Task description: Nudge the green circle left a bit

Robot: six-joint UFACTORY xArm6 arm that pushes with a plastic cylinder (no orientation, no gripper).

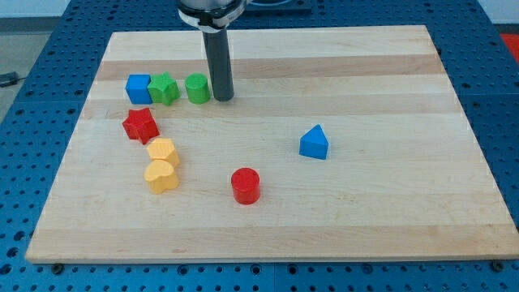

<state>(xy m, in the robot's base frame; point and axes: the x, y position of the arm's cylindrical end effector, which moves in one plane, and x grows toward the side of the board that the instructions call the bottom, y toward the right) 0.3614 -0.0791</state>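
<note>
My tip (222, 99) rests on the counter (365, 203), touching the right side of the green circle (197, 88). This arm has no jaws, only the rod. The green star (164, 88) sits immediately left of the circle.

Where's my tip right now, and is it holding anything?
My tip: no gripper, holds nothing; it sits against the green circle on its right side in the view.

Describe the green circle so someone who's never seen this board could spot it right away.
Look at the wooden board, upper left, where a blue cube, a green star and the green circle sit in a row. The circle is the rightmost, a smooth round cylinder, with my tip right beside it on the view's right.
</note>
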